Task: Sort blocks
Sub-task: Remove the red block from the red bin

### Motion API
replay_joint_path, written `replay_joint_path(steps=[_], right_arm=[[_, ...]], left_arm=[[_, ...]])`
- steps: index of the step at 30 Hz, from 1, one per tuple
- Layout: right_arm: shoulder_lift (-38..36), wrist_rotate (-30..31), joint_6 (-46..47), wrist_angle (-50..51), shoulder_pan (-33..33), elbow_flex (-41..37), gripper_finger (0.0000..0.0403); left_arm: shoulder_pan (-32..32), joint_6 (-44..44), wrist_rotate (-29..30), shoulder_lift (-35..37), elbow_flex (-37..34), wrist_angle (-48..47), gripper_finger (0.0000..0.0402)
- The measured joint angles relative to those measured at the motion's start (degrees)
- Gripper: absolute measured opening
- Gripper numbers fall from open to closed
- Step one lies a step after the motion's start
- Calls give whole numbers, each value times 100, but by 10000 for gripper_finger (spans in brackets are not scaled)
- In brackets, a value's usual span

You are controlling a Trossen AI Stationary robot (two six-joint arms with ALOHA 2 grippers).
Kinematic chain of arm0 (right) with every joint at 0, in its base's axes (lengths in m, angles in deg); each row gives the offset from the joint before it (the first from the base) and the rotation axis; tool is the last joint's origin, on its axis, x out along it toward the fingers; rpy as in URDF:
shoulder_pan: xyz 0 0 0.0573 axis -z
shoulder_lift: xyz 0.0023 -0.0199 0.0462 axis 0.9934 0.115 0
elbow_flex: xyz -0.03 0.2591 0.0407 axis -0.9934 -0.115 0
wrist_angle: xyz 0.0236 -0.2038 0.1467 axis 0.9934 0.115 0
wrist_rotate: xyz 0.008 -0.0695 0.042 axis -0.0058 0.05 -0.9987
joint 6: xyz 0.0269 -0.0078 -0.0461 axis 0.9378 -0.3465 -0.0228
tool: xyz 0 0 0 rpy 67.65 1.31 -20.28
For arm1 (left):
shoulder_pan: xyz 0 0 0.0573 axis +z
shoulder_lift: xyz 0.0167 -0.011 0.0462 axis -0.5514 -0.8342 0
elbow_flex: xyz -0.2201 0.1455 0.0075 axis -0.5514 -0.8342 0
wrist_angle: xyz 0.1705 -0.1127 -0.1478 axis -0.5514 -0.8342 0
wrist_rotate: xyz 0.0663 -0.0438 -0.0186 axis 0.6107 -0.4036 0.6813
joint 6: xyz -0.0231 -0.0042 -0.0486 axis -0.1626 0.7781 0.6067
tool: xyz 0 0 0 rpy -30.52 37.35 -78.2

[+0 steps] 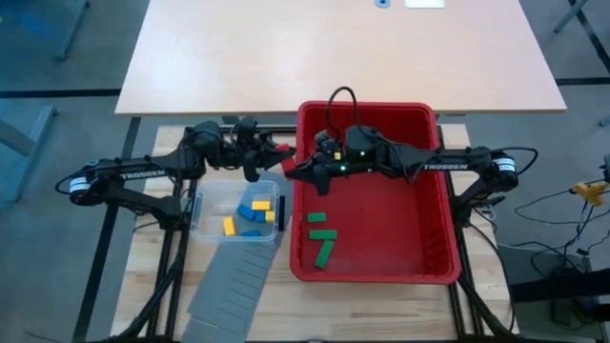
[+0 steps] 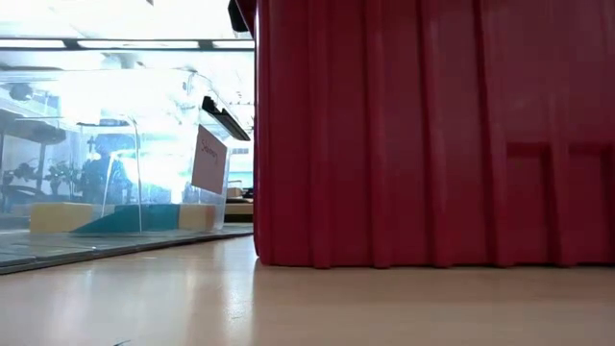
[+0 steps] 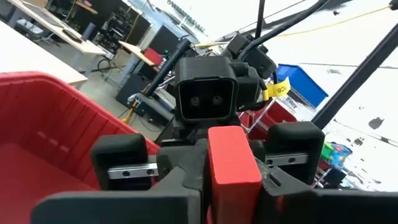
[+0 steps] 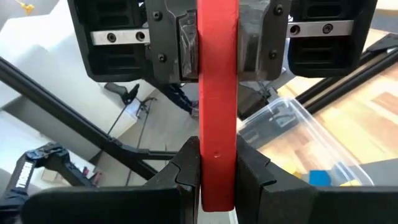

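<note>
A red bar-shaped block (image 4: 217, 93) hangs in the air between both grippers, over the left rim of the red bin (image 1: 440, 205). My left gripper (image 3: 233, 186) is shut on one end and my right gripper (image 4: 217, 171) on the other; they face each other, roughly level. In the high view they meet at the red block (image 1: 282, 151). Three green blocks (image 1: 322, 238) lie on the bin floor. Blue and yellow blocks (image 1: 254, 211) lie in the clear tub (image 1: 205, 214). My left gripper pinches the red block's end (image 3: 233, 177) between its two fingers, coming level from the table's left, with the fingers lying across the bar. The block is lifted clear. My right gripper pinches the opposite end (image 4: 217, 180) between its two fingers, level from the table's right, across the bar.
A grey slotted panel (image 1: 229, 286) lies near the front edge, below the tub. The bin's tall red wall (image 2: 432, 135) fills the low view, with the clear tub (image 2: 144, 192) to its left. A pale second table (image 1: 334, 48) stands beyond.
</note>
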Motion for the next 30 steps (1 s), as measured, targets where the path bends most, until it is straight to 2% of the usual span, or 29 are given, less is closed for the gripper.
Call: replay_joint_path(steps=[5, 8, 14, 19, 23, 28, 30], right_arm=[[0, 11, -33, -4, 4, 8, 38], [0, 22, 61, 47, 28, 9, 69], [-63, -38, 84, 92, 90, 36, 164], [-81, -69, -112, 505, 210, 31, 192], [-124, 119, -651, 1622, 402, 31, 191], [-80, 1007, -1014, 3536, 689, 27, 181], [3, 1259, -1072, 4032, 826, 27, 177]], left_arm=[[-2, -96, 3, 156, 0, -207, 33], [0, -382, -127, 423, 0, -700, 33], [5, -875, -212, 1317, 0, -2665, 32], [5, -886, -238, 2080, 0, -4179, 32], [2, -883, -186, 2449, 0, -5760, 32], [3, -954, 293, 2547, -4, -7457, 33], [2, -954, 325, 2493, -51, -7893, 50]])
